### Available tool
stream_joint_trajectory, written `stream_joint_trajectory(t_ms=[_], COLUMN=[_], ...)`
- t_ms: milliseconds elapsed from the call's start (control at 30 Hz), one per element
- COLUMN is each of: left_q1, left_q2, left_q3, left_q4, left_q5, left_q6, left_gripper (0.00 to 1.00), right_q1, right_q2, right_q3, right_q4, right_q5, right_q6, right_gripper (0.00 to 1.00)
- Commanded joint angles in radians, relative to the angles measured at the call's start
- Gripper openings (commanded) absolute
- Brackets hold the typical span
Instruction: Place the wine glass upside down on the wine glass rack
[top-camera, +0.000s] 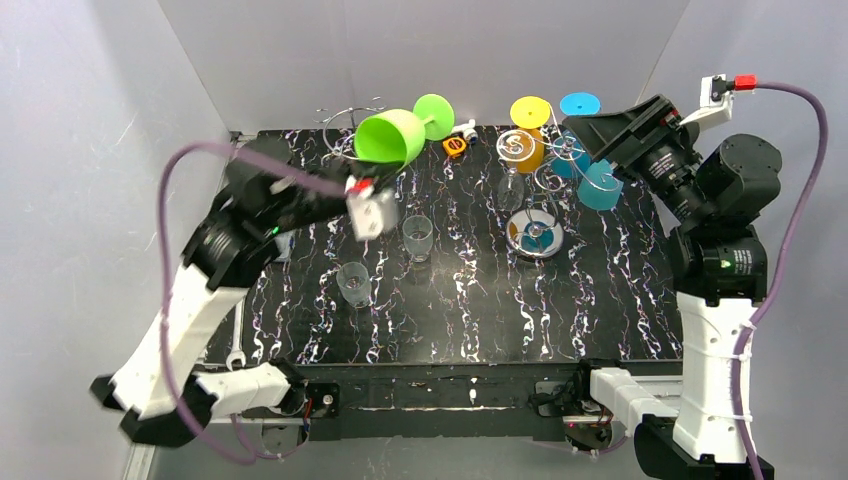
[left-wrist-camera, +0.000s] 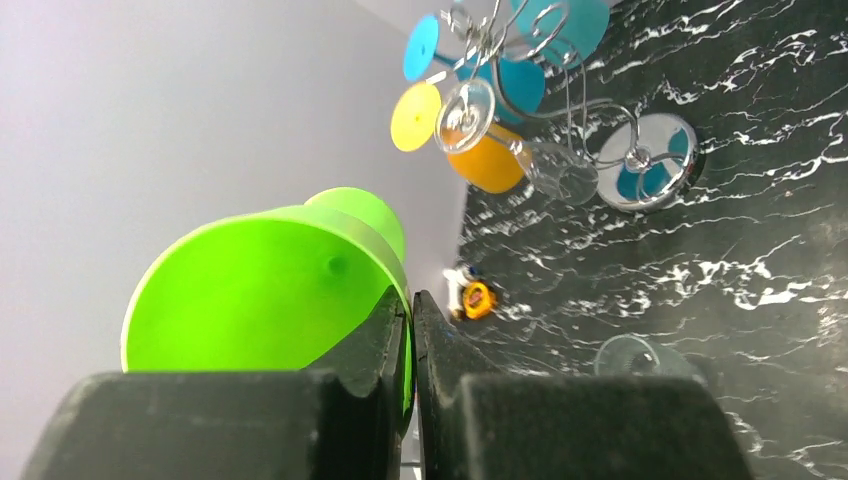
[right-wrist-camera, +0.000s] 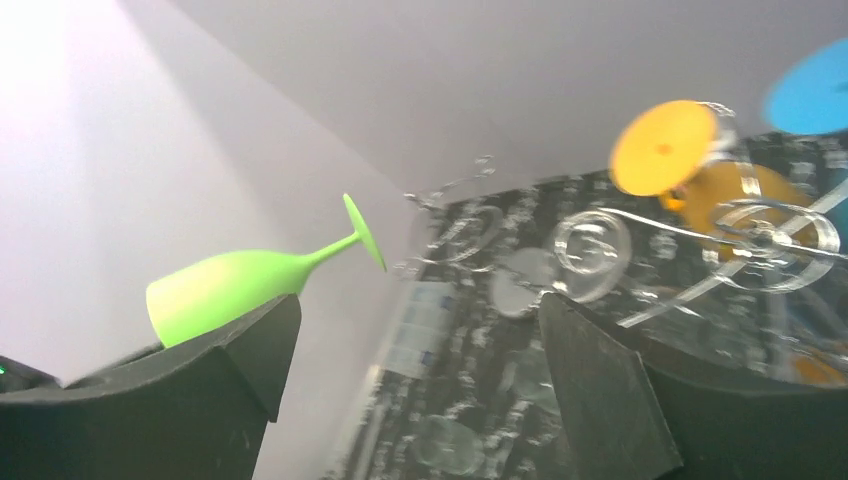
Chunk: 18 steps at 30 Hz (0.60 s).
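Observation:
A bright green wine glass (top-camera: 392, 137) is held in the air on its side over the back left of the table, with its foot (top-camera: 434, 110) pointing toward the back wall. My left gripper (top-camera: 378, 185) is shut on its rim, and in the left wrist view the jaws (left-wrist-camera: 411, 312) pinch the thin green wall (left-wrist-camera: 260, 290). The chrome wire rack (top-camera: 536, 236) stands at the back right with yellow, orange, teal and clear glasses hanging on it. My right gripper (top-camera: 600, 135) is open and empty above the rack. The right wrist view (right-wrist-camera: 418, 320) shows the green glass (right-wrist-camera: 240, 285) far off.
Two clear tumblers (top-camera: 417, 238) (top-camera: 353, 283) stand on the black marbled table (top-camera: 600, 310). A small orange item (top-camera: 455, 146) lies near the back. Wire loops (top-camera: 350, 115) show behind the green glass. A wrench (top-camera: 236, 347) lies at the table's left edge. White walls enclose three sides.

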Motion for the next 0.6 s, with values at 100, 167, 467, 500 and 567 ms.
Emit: stream_joint_trajectory(t_ms=[100, 167, 467, 500, 567], left_q1=[-0.044, -0.045, -0.049, -0.051, -0.056], left_q2=[-0.326, -0.352, -0.293, -0.282, -0.261], left_q3=[-0.325, -0.363, -0.351, -0.346, -0.326], left_q4=[0.267, 0.321, 0.506, 0.536, 0.551], left_q5=[0.16, 0.177, 0.185, 0.173, 0.147], left_q6=[0.589, 0.704, 0.969, 0.981, 1.009], left_gripper=[0.0, 0.0, 0.0, 0.0, 0.0], right_q1=[0.005, 0.005, 0.005, 0.005, 0.005], right_q2=[0.002, 0.031, 0.109, 0.118, 0.145], right_q3=[-0.067, -0.017, 0.109, 0.128, 0.183], right_q4=[0.541, 0.589, 0.722, 0.722, 0.679], right_q5=[-0.166, -0.172, -0.199, -0.202, -0.209], right_q6=[0.457, 0.515, 0.657, 0.654, 0.623], right_gripper=[0.98, 0.98, 0.98, 0.98, 0.98])
